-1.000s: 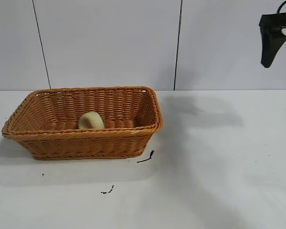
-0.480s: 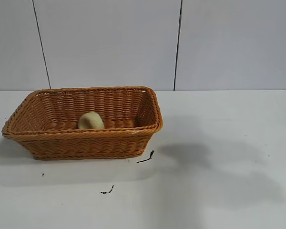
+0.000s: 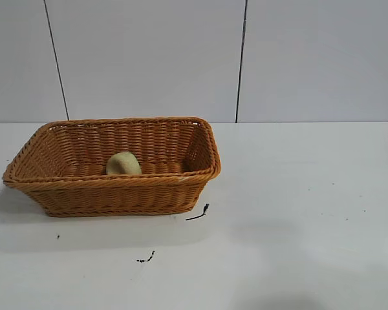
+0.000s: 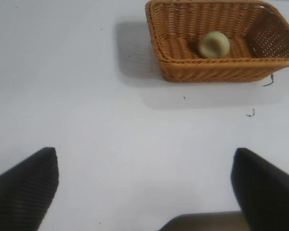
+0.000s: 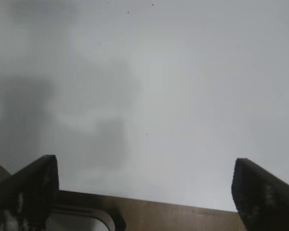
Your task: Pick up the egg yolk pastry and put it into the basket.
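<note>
The egg yolk pastry (image 3: 123, 164), a small pale yellow-green dome, lies inside the orange-brown wicker basket (image 3: 116, 194) at the left of the table. The left wrist view shows the same pastry (image 4: 214, 44) in the basket (image 4: 216, 72), far from my left gripper (image 4: 145, 166), which is open and empty over bare white table. My right gripper (image 5: 146, 168) is open too, with nothing between its fingers, above the table's near edge. Neither arm shows in the exterior view.
A small black scrap (image 3: 198, 214) lies on the table by the basket's right front corner, and another black speck (image 3: 146, 258) sits nearer the front. A brown table edge (image 5: 192, 219) runs under the right gripper.
The right arm's dark gripper, at the top right one second ago, has left the exterior view. Its shadow on the table has slid forward and faded. Basket and pastry have not moved.
</note>
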Motion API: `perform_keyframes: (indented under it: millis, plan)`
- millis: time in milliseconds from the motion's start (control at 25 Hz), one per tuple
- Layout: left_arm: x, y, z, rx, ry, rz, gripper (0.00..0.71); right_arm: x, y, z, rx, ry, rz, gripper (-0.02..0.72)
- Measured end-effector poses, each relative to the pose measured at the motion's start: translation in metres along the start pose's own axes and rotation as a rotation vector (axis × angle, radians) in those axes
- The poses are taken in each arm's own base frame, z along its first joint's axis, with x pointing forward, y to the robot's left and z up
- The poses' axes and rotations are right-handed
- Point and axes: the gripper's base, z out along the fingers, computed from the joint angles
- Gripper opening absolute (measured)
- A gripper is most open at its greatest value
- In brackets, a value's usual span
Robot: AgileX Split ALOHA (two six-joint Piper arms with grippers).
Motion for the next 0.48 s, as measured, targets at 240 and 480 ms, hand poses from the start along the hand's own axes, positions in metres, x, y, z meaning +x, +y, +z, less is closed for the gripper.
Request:
perform_keyframes:
  millis: [240,480]
  plan:
    - [0.000,0.000,0.000,0.000,0.000,0.000,0.695,0.024,0.004,-0.027,-0.015,-0.286,-0.021,0.677]
    - [0.000,0.000,0.000,0.000,0.000,0.000,0.695,0.045,0.004,-0.046,-0.002,-0.464,-0.024,0.677]
